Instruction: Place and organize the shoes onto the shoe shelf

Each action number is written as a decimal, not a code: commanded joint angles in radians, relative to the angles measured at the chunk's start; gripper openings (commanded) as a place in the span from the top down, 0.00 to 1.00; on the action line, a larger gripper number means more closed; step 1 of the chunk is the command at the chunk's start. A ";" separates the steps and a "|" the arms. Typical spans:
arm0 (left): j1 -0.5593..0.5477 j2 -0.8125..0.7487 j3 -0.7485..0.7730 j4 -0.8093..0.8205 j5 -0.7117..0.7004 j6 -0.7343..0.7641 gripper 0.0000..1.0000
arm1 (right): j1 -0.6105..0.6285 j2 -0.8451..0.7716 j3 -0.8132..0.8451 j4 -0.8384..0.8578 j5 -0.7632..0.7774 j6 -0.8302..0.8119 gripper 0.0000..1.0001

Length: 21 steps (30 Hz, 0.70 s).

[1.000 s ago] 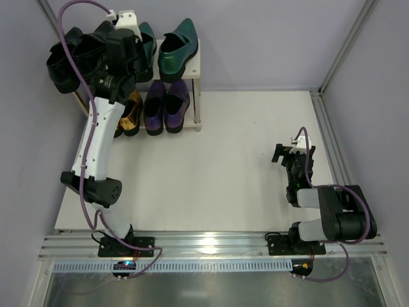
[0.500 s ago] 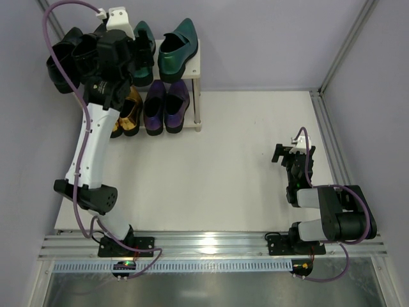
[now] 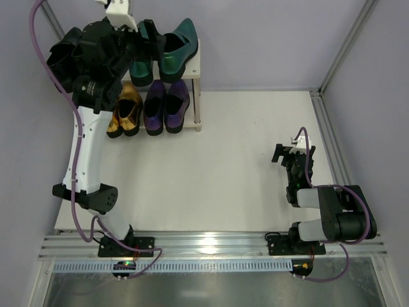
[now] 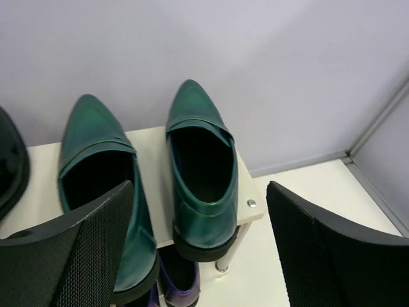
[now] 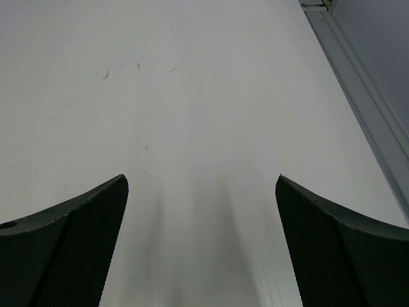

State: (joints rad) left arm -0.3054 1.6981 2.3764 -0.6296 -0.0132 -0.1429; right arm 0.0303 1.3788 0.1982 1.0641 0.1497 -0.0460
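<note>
The shoe shelf [image 3: 197, 61] stands at the back left. A green pair [image 3: 177, 45] sits on its top board [image 4: 153, 160], toes to the wall, with black shoes [image 3: 61, 57] to their left, partly hidden by my left arm. A gold pair [image 3: 123, 112] and a purple pair [image 3: 167, 105] stand on the lower level. My left gripper [image 3: 142, 39] hovers above the top tier, open and empty. In the left wrist view its fingers flank the right green shoe [image 4: 201, 166] from above. My right gripper [image 3: 285, 153] rests open over bare table [image 5: 192, 96].
The purple wall runs close behind the shelf. A metal frame post [image 3: 345, 45] and a floor rail [image 3: 329, 134] border the table's right side. An aluminium rail [image 3: 211, 243] runs along the near edge.
My left gripper has opened and the left arm has lifted and swung toward the back left, uncovering the gold pair. The right arm has not moved.
</note>
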 commanded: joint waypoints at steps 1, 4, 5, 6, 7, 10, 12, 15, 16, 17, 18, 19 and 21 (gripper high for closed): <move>0.003 0.054 0.021 -0.028 0.166 0.035 0.17 | -0.003 -0.012 0.007 0.050 -0.010 0.014 0.03; 0.003 0.081 0.038 -0.038 0.231 0.032 0.16 | -0.003 -0.012 0.009 0.051 -0.009 0.014 0.03; 0.003 0.086 0.043 -0.038 0.234 0.026 0.16 | -0.003 -0.012 0.007 0.050 -0.009 0.014 0.03; 0.003 0.092 0.047 -0.041 0.233 0.028 0.16 | -0.003 -0.012 0.009 0.051 -0.009 0.014 0.03; 0.003 0.098 0.053 -0.042 0.225 0.028 0.16 | -0.003 -0.014 0.007 0.050 -0.010 0.012 0.03; 0.005 0.117 0.061 -0.048 0.217 0.032 0.15 | -0.003 -0.012 0.007 0.051 -0.009 0.014 0.03; 0.005 0.126 0.058 -0.050 0.220 0.031 0.15 | -0.003 -0.012 0.009 0.051 -0.009 0.014 0.03; 0.003 0.141 0.047 -0.051 0.223 0.031 0.15 | -0.003 -0.012 0.009 0.050 -0.010 0.014 0.03; 0.005 0.147 0.043 -0.050 0.228 0.029 0.15 | -0.003 -0.012 0.007 0.050 -0.009 0.014 0.03; 0.003 0.150 0.034 -0.050 0.229 0.029 0.15 | -0.003 -0.014 0.009 0.051 -0.010 0.014 0.03; 0.003 0.161 0.033 -0.050 0.226 0.029 0.15 | -0.003 -0.014 0.009 0.051 -0.010 0.015 0.03; 0.002 0.166 0.030 -0.050 0.220 0.029 0.15 | -0.003 -0.012 0.009 0.051 -0.010 0.014 0.03; -0.001 0.179 0.024 -0.050 0.193 0.031 0.16 | -0.003 -0.012 0.009 0.051 -0.010 0.012 0.03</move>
State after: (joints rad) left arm -0.3054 1.8477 2.3867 -0.6895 0.1833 -0.1223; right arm 0.0303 1.3788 0.1982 1.0641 0.1497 -0.0460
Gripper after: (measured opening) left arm 0.846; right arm 0.973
